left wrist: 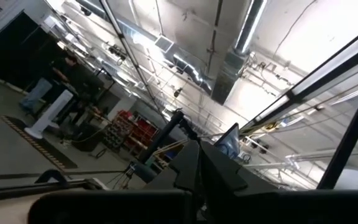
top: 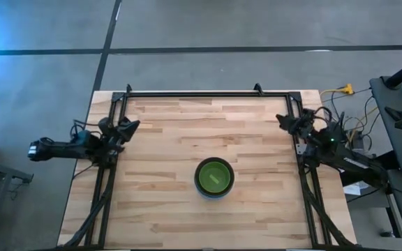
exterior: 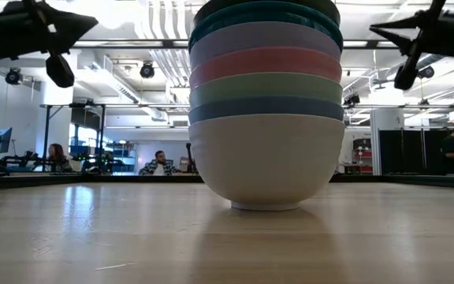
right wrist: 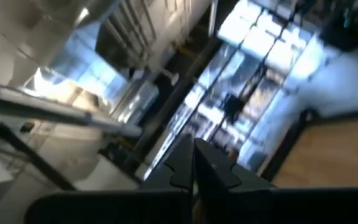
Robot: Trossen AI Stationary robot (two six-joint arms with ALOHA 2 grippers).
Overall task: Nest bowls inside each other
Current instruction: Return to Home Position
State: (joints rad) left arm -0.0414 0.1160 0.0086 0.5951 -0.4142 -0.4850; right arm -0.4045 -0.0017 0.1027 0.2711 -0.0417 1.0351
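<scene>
The bowls stand nested in one stack [top: 214,177] near the middle of the table, resting on the white bottom bowl's foot [exterior: 265,205]. In the low view the rims above it are blue, pale green, pink, lavender and teal, then a dark one at the top edge. From above, the bright green inside of the top bowl shows. My left gripper [top: 130,125] is held high at the table's left edge and my right gripper [top: 282,120] at its right edge, both far from the stack. In the wrist views the left fingers [left wrist: 197,163] and the right fingers [right wrist: 193,163] are shut on nothing and point up into the room.
A black frame [top: 208,93] runs along the table's far edge and down both sides. Bare wood lies all around the stack. People sit at desks [exterior: 158,165] in the room beyond the far edge. Cables and equipment [top: 347,125] lie off the right side.
</scene>
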